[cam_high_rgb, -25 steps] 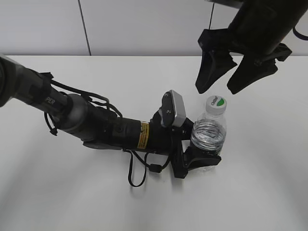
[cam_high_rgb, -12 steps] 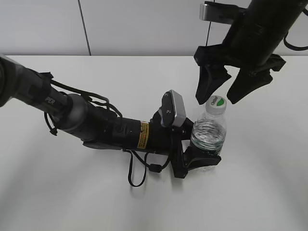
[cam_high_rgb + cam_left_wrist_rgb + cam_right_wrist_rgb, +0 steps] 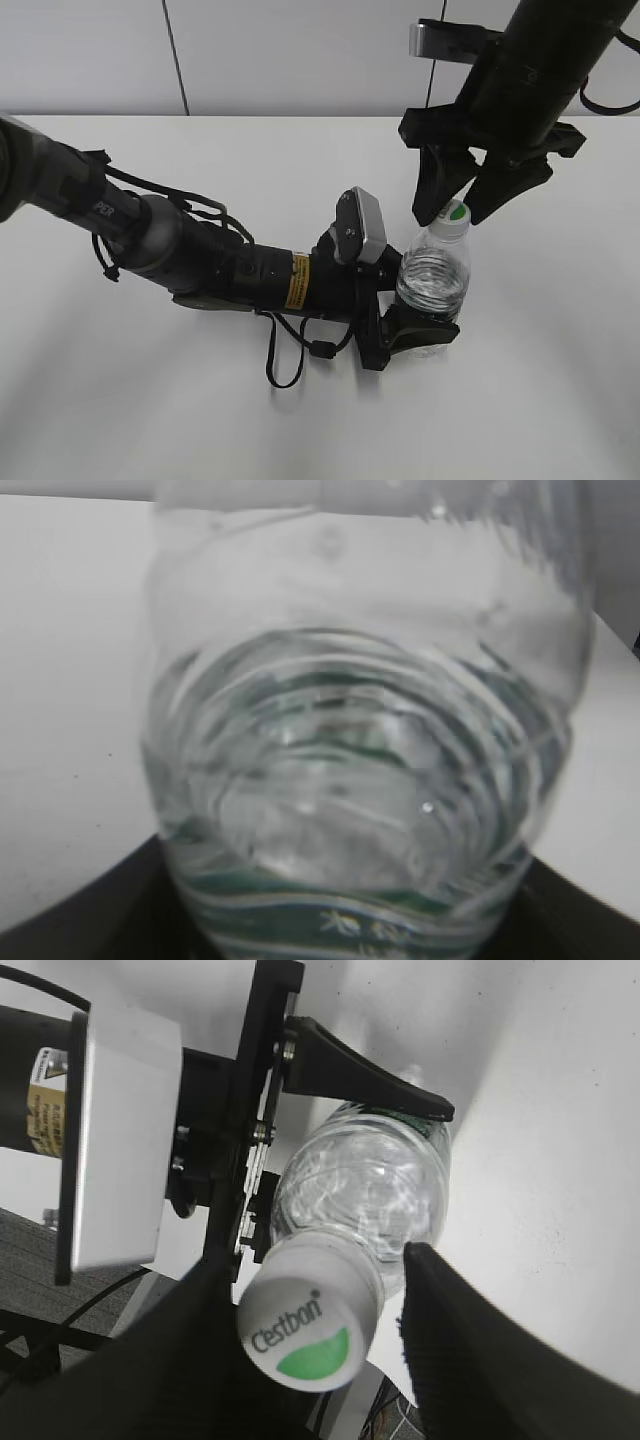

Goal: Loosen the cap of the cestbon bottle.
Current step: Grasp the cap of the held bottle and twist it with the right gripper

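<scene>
While the cestbon bottle (image 3: 433, 283) stands upright on the white counter (image 3: 560, 380), the left gripper (image 3: 415, 325) has its jaws closed around the bottle's lower body, just below the ribbed section. Directly above the bottle, the right gripper (image 3: 462, 205) hangs with its jaws spread apart, one finger on either side of the cap (image 3: 302, 1326). From the right wrist view, neither finger (image 3: 470, 1340) clearly touches the cap, whose green mark and lettering face the camera.
</scene>
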